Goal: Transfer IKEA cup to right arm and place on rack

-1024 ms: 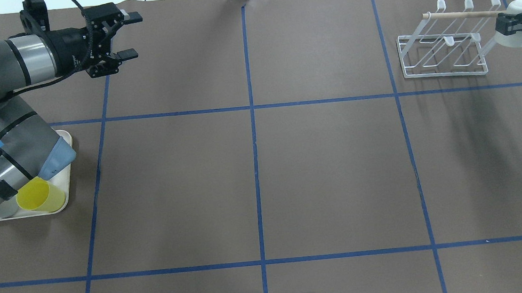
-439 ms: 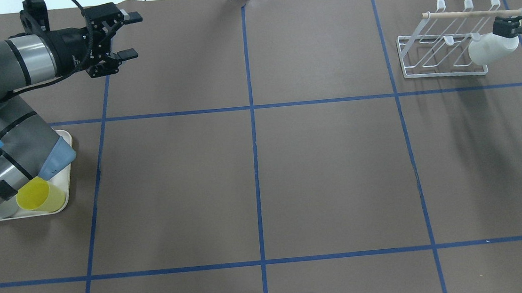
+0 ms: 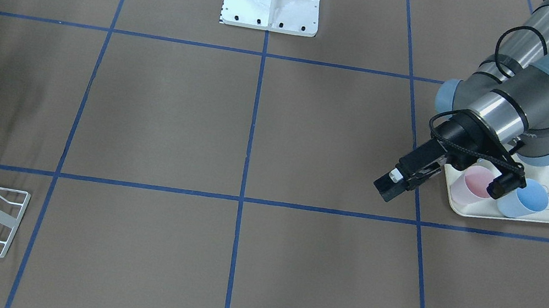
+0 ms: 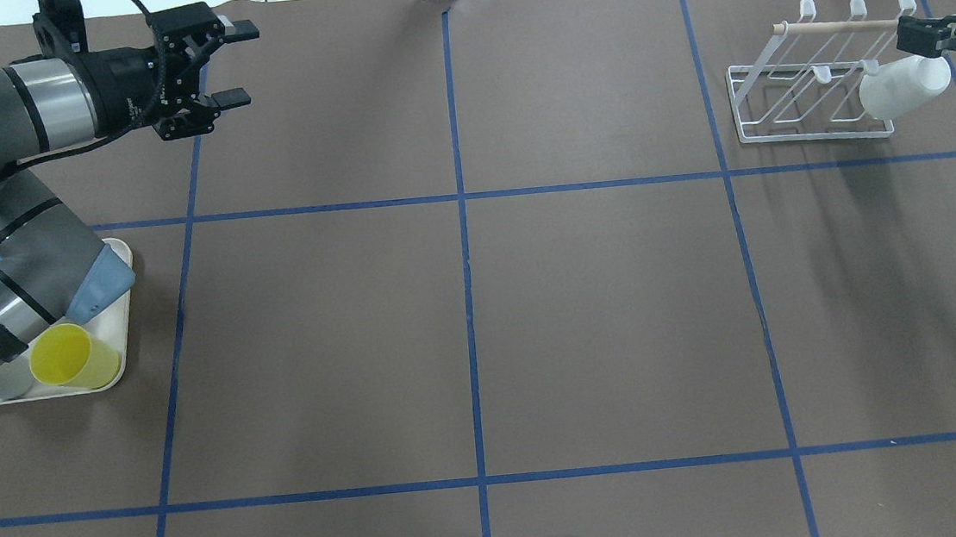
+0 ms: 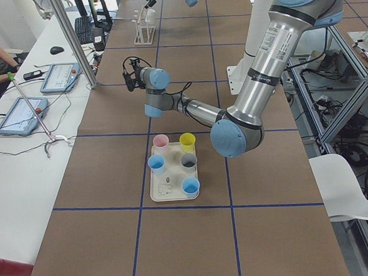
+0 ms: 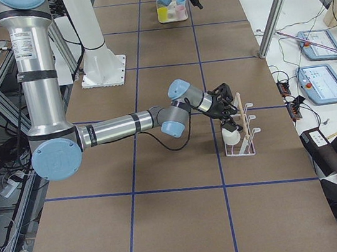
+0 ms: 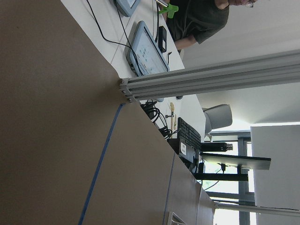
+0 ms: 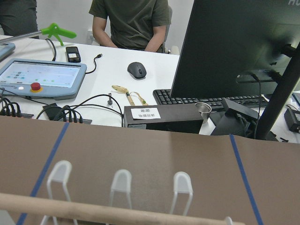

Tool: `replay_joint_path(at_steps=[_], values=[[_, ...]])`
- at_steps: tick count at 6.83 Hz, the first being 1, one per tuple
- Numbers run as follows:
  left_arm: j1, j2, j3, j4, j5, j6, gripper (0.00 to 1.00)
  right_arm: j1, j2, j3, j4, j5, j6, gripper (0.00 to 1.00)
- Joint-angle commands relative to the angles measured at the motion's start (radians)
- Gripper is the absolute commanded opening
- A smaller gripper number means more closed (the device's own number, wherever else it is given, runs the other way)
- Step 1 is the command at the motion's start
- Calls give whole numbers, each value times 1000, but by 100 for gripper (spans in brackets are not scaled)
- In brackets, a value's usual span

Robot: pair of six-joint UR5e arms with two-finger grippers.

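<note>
Now, IKEA cup (image 4: pixel 904 88): hanging tilted on a right-end prong of the rack (image 4: pixel 820 74), far right.
Right gripper (image 4: pixel 925 37): hovering just above the cup; spread wide open.
Left gripper (image 4: pixel 251 63): gaping wide, holding nothing, far left.

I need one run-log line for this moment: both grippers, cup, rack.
white cup: apparently on an end prong of rack | right gripper: just above it, open | left gripper: open, empty, far off

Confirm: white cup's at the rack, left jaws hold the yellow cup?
No. The white cup is at the rack, but the left gripper has its jaws open and empty; the yellow cup lies on the tray, per the overhead view.
</note>
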Motion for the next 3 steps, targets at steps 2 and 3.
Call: replay_joint_path(at_steps=[2, 3], values=[[-182, 98, -34, 3, -233, 181, 100, 80, -7, 173, -114, 198, 124, 100], [-285, 129, -30, 9, -375, 290, 100, 79, 0, 233, -155, 250, 258, 100]])
